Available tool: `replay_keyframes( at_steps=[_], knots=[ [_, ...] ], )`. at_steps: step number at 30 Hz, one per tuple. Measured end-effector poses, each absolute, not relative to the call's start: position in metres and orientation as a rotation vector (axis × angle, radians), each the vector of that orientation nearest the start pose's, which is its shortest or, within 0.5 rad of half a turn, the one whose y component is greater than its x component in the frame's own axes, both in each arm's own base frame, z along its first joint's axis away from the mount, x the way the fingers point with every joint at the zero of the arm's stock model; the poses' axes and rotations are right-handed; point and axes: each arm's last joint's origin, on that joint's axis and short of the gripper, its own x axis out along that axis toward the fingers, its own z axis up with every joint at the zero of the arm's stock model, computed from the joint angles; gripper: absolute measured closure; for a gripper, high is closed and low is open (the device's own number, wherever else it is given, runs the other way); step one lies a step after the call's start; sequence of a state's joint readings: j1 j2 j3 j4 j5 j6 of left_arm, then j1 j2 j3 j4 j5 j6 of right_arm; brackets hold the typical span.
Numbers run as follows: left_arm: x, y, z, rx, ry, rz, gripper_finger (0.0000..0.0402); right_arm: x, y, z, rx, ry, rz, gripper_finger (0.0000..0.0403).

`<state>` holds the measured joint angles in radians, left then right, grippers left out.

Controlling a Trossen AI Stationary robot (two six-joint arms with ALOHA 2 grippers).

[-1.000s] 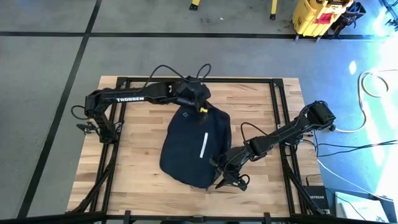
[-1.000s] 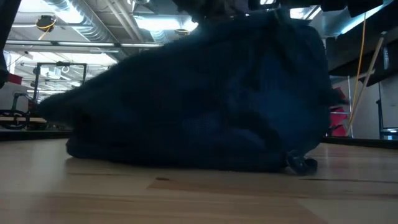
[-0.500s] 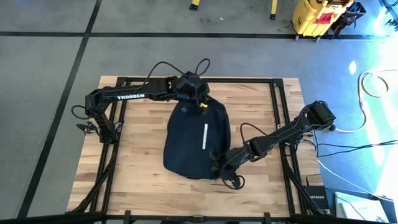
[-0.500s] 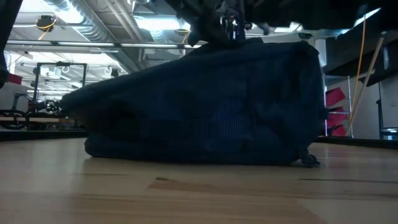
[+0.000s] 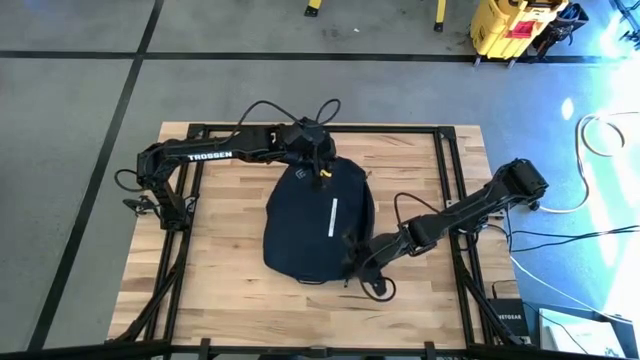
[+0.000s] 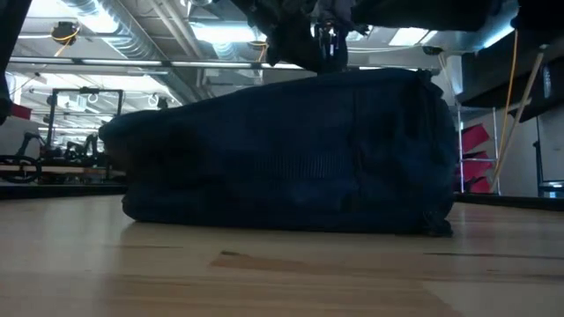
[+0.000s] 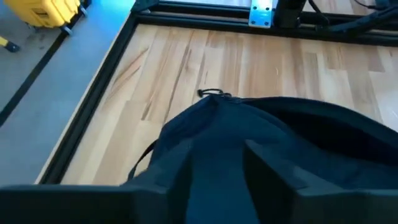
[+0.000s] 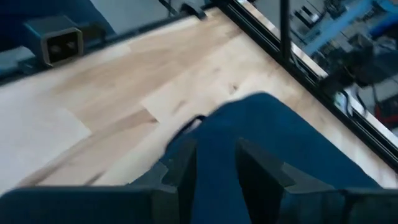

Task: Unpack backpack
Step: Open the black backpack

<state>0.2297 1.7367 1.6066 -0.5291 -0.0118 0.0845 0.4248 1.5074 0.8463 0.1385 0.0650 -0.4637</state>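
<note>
Backpack (image 5: 318, 225) lying flat at centre of the surface (image 5: 225, 275).
Left hand (image 5: 320, 172) at its far edge, partly spread; right hand (image 5: 352, 262) part open at the near corner, holding nothing. Contents hidden.

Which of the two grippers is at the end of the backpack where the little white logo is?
The left gripper. It sits at the backpack's far end beside the logo, while the right gripper is part open over the opposite, near corner.

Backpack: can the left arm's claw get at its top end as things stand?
Probably yes: the left claw already sits over the top end of the backpack, with nothing between them.
</note>
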Motion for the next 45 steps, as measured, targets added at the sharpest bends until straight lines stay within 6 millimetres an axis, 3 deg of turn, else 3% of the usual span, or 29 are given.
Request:
replay_keyframes(
  at_steps=[4, 8, 16, 25, 29, 38, 45],
  knots=[
    [0.377, 0.065, 0.335, -0.012, 0.696, 0.096, 0.0211, 0.288, 0.127, 0.212, -0.58, 0.466, 0.441, 0.0311],
    [0.375, 0.023, 0.336, 0.076, 0.684, 0.118, 0.0208, 0.288, 0.127, 0.212, -0.583, 0.47, 0.441, 0.0311],
    [0.372, -0.052, 0.308, 0.143, 0.636, 0.08, 0.0222, 0.271, 0.128, 0.223, -0.596, 0.529, 0.443, 0.0311],
    [0.354, -0.111, 0.259, 0.168, 0.608, 0.031, 0.0223, 0.245, 0.157, 0.207, -0.777, 0.645, 0.46, 0.0311],
    [0.359, -0.132, 0.245, 0.091, 0.481, 0.007, 0.0223, 0.24, 0.162, 0.207, -0.896, 0.638, 0.425, 0.0311],
    [0.368, -0.179, 0.21, 0.022, 0.43, -0.071, 0.0223, 0.242, 0.16, 0.203, -0.888, 0.666, 0.465, 0.0311],
    [0.376, -0.192, 0.193, -0.099, 0.371, -0.071, 0.0223, 0.255, 0.158, 0.185, -0.874, 0.708, 0.484, 0.0311]
  ],
)
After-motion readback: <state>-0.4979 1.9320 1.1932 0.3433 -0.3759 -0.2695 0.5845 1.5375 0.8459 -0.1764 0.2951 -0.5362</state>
